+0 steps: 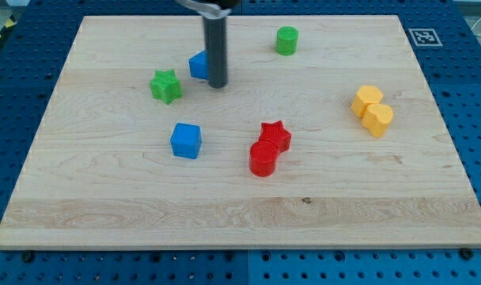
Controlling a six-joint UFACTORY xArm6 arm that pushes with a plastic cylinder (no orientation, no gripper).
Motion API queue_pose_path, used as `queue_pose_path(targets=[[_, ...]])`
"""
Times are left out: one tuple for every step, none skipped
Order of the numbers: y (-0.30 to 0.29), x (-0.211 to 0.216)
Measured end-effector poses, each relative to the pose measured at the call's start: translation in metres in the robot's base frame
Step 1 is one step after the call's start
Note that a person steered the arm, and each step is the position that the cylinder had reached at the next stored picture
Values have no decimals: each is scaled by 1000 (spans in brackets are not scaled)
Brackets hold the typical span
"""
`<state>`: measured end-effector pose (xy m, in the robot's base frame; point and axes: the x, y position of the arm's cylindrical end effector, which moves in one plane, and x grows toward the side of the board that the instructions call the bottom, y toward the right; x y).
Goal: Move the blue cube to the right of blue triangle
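Pale wooden surface (240, 214) lies over a blue pegboard base, a printed square marker (421, 36) at its corner toward the view's top right. My tip (217, 85), the lower end of a straight dark rod serving as the tool, stands just beside the blue triangle (198, 66), at its edge toward the view's right and partly covering it; the tool has no jaws to spread or press together and holds nothing. The blue cube (185, 140) sits well below the tip, toward the view's bottom, apart from all other blocks, turned slightly so one corner points to the view's right; it has no clear long axis. A green star (166, 85) lies near the triangle's left. A green cylinder (286, 40) stands near the top edge. A red star (275, 134) touches a red cylinder (263, 159) near the centre. Two yellow blocks (373, 110) touch at the view's right.
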<state>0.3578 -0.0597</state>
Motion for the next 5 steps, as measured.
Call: queue_pose_path(targets=[[-26, -30], [-35, -52], [-24, -37], [1, 13], [11, 41]])
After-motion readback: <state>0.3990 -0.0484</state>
